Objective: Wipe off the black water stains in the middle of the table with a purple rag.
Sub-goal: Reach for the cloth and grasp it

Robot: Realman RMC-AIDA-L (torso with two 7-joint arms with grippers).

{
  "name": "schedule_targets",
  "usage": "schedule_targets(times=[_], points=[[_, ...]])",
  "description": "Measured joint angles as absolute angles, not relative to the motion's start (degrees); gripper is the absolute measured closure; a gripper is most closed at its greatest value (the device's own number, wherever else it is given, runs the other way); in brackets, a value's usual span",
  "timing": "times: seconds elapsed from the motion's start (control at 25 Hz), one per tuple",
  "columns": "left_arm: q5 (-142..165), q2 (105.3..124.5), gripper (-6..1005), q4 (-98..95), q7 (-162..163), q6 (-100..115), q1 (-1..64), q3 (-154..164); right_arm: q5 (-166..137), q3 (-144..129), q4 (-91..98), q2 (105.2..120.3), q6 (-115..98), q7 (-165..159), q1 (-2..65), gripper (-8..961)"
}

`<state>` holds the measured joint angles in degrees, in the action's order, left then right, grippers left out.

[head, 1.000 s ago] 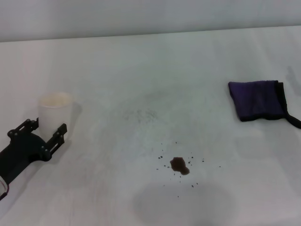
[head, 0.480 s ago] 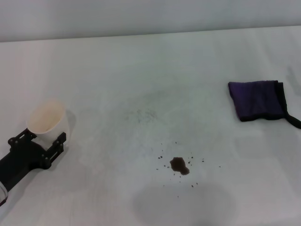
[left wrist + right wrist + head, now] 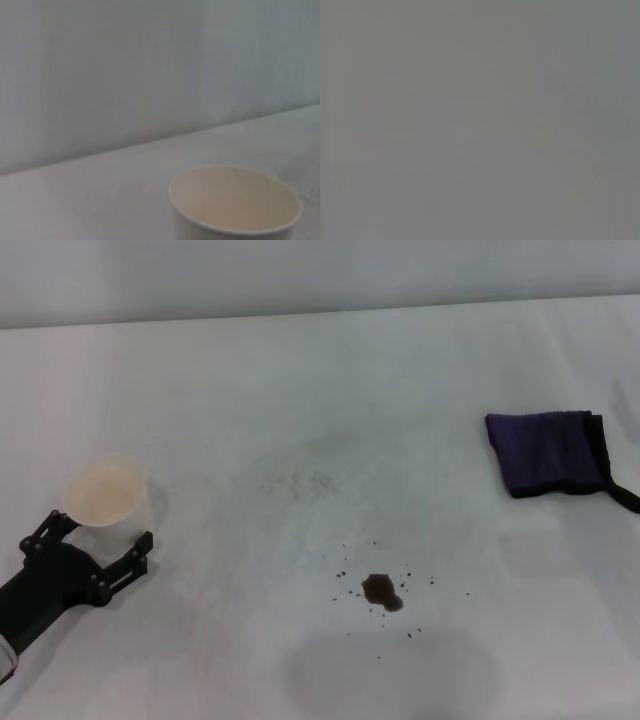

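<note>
The black water stains (image 3: 381, 591) are a small dark blot ringed by specks on the white table (image 3: 300, 390), near the front middle. The purple rag (image 3: 548, 452) lies folded at the right, its thin black strap (image 3: 625, 498) trailing toward the edge. My left gripper (image 3: 92, 538) is at the front left, open, with its fingers spread on either side of a white paper cup (image 3: 105, 495) that stands upright. The cup also shows at the lower right of the left wrist view (image 3: 235, 205). My right gripper is out of view, and the right wrist view shows only plain grey.
Faint grey scuffs (image 3: 295, 483) mark the tabletop behind the stains. A pale wall runs along the table's far edge (image 3: 320, 312).
The cup was tilted in my left gripper half a second ago and now stands upright. The left gripper's fingers have spread and it has drawn back a little toward me.
</note>
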<state>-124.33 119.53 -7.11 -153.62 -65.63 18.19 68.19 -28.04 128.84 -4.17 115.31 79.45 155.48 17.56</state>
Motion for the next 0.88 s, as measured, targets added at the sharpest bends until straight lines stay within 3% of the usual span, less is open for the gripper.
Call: schedule_targets(times=[0.24,0.88], points=[[-124.7,119.53,112,-7.7,-156.0,-69.0,16.0,67.8,-28.1,128.8,-4.2,115.31,79.7,155.5,17.5,96],[-135.9,118.96,114,-7.9,-160.7,-72.4,6.0,67.4,-28.5,128.7,-4.3,115.14,82.4,152.3,17.2,95]])
